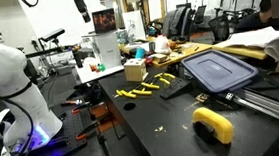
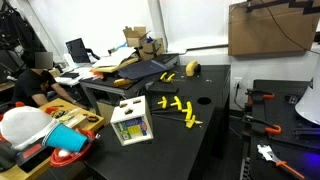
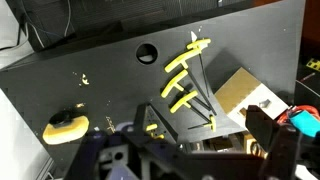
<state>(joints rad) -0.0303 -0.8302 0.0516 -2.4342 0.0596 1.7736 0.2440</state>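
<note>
Jaws show at the bottom edge of the wrist view as dark, blurred shapes. They stand wide apart with nothing between them, well above the black worktop [image 3: 100,90].

The nearest things below them are the yellow pieces [image 3: 185,85], a handful of T-handle hex keys lying in a loose row directly on the worktop. In both exterior views the same yellow pieces [image 1: 145,88] [image 2: 180,108] lie near the middle of the worktop, untouched.

Just beside them in the wrist view sits a tan box [image 3: 240,95], seen in an exterior view as a cube with coloured shapes on its face [image 2: 132,122]. A round hole [image 3: 147,53] opens in the worktop beyond the pieces. A yellow roll [image 3: 65,125] lies well apart from them, toward the worktop's edge [image 1: 213,122].

A dark blue bin lid [image 1: 219,70] rests flat farther along the worktop.
</note>
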